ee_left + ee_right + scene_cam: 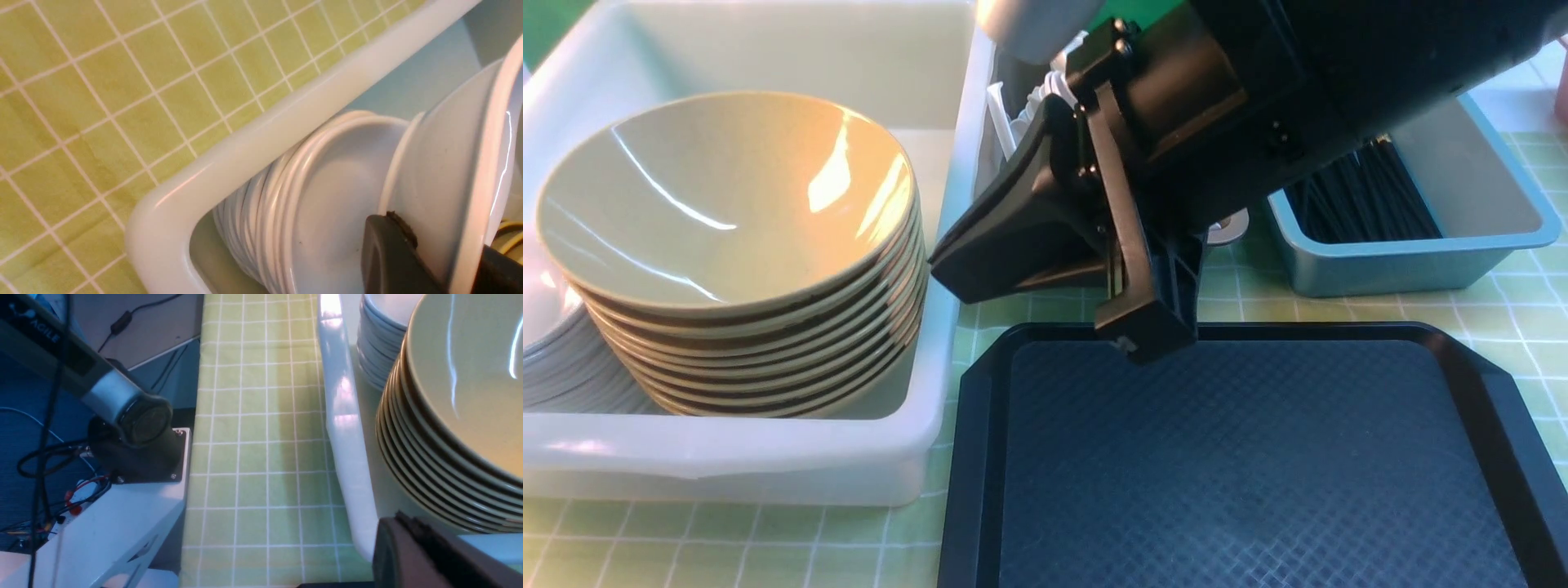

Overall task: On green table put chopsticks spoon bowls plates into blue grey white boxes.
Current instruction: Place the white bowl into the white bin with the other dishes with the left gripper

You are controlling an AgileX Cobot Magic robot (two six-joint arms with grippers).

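Black tray (1258, 457) empty; left gripper (429, 261), clamped on a white plate (449, 171), should lower it squarely onto the plate stack (286, 204); right gripper (1013, 261) closed, empty.

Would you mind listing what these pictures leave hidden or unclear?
- Grey box: front view, almost wholly behind the right arm; its contents cannot be identified.
- Chopsticks in the blue box: front view, far ends covered by that arm; number unclear.
- Stack of white plates: cut by the front view's left edge; count unclear.
- Left gripper: shut on a tilted white plate, mostly out of frame.
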